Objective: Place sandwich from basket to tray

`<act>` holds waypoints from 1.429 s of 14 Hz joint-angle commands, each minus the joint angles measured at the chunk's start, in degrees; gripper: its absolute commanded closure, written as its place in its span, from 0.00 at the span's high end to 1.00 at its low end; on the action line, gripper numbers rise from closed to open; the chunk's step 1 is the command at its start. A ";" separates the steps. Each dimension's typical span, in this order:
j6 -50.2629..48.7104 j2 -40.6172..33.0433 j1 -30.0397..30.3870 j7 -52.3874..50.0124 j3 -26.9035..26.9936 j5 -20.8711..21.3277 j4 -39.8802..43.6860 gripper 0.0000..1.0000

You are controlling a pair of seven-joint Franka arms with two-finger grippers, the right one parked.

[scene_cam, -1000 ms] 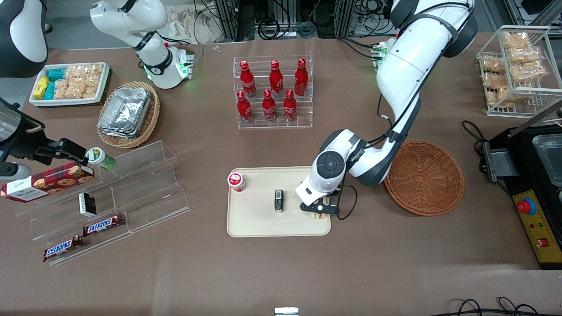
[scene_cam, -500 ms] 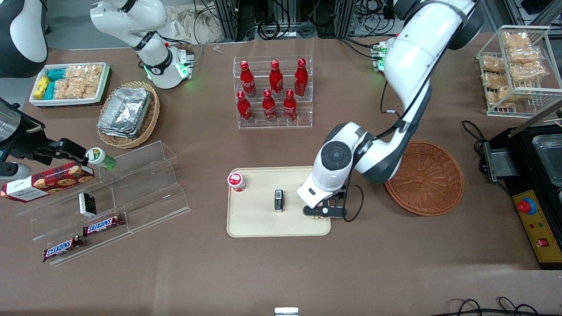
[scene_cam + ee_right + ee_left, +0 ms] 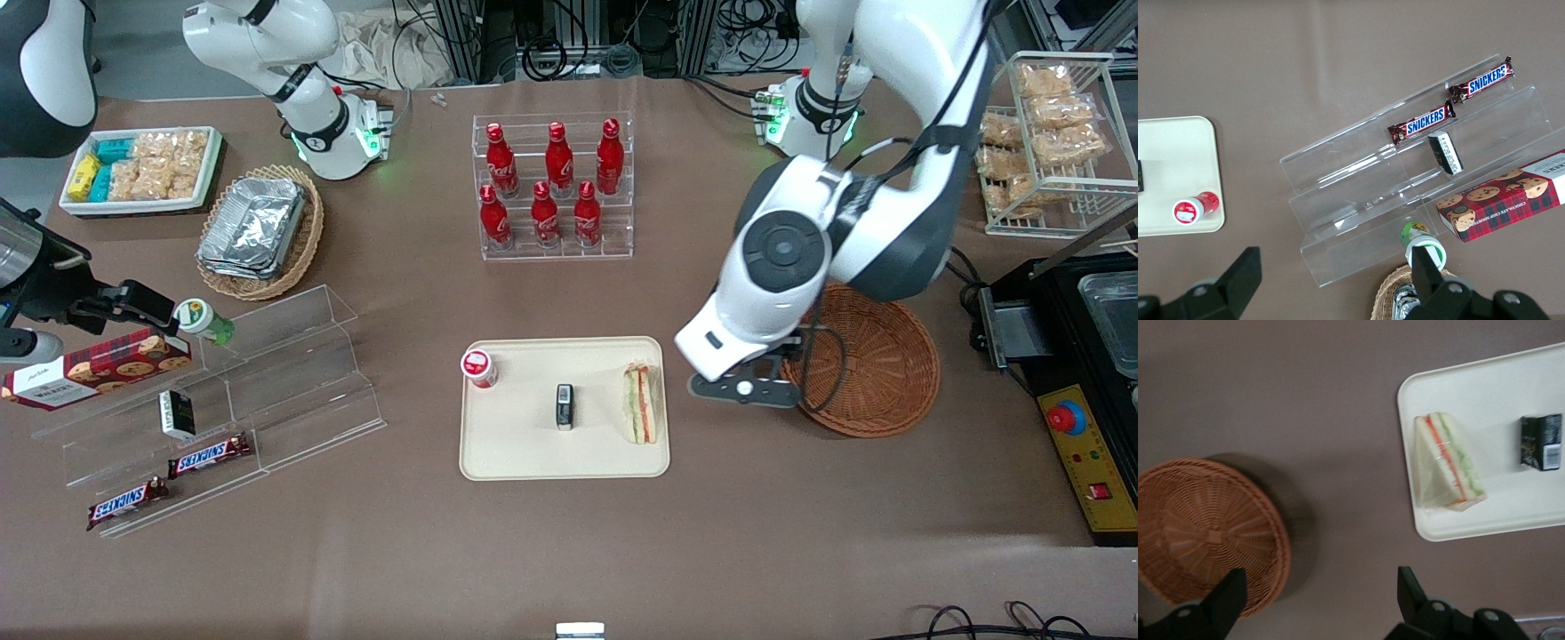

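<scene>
Wide-spread and holding nothing, the left arm's gripper [image 3: 745, 389] hangs above bare table between the tray [image 3: 524, 453] and the round wicker basket [image 3: 876, 364]; the wrist view shows its two black fingers [image 3: 1410, 590] set far apart, with the sandwich [image 3: 1448, 462] well clear of them. The sandwich [image 3: 641, 404] lies flat on the tray along the edge closest to the basket, touching nothing else there. Beside it on the tray stand a small black packet [image 3: 564, 406] and a red-capped little bottle [image 3: 478, 367]. Farther from the front camera, an acrylic rack [image 3: 556, 240] holds six red cola bottles [image 3: 543, 214].
</scene>
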 commanded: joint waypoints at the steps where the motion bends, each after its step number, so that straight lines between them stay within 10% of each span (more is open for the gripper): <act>1: -4.03 -5.40 0.07 5.13 5.61 -5.75 -2.16 1.00; 10: -12.30 -17.53 0.33 20.43 23.11 -9.82 -5.85 1.00; 20: -12.39 -26.59 13.70 17.72 11.17 -7.27 -13.42 1.00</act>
